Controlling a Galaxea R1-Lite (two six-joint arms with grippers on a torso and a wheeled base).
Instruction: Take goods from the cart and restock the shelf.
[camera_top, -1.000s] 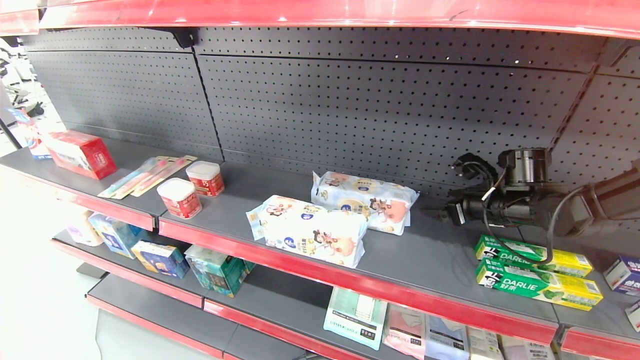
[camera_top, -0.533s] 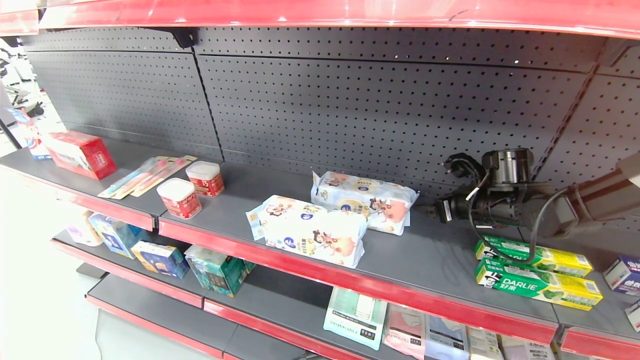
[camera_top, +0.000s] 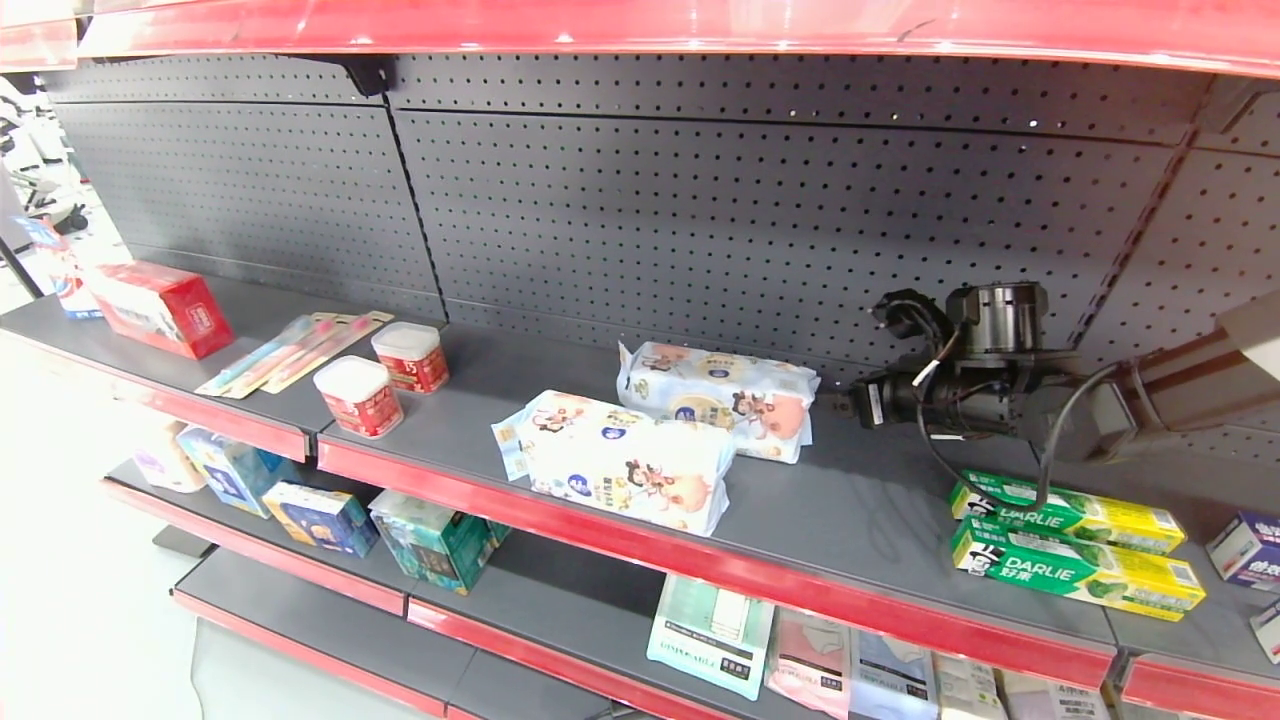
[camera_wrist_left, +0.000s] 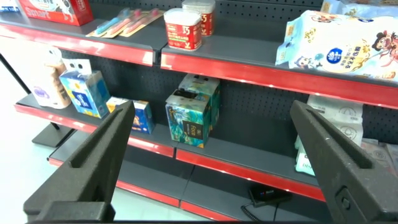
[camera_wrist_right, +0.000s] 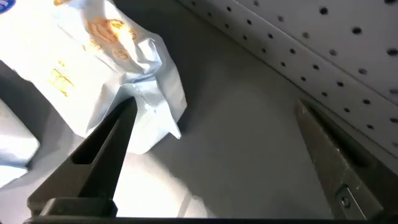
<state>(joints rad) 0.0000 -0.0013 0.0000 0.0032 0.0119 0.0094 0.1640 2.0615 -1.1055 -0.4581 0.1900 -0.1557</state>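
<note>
A: Right gripper (camera_top: 836, 403)?
B: Fingers spread, nothing held. One fingertip at the crimped end of the rear wipes pack (camera_top: 715, 398), which lies on the middle shelf (camera_top: 880, 510) near the back panel (camera_top: 700, 220).
A: Left gripper (camera_wrist_left: 211, 109)?
B: Spread too, empty, facing the lower shelves (camera_wrist_left: 236, 165).

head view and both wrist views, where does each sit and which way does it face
Head view: on the head, looking down at the shelf; right arm and right gripper show.
Left wrist view: low, facing the shelf fronts; open left gripper frames it.
Right wrist view: over the shelf, facing the rear wipes pack and pegboard; own fingers show.
Shared: head and right wrist views show that pack.
</note>
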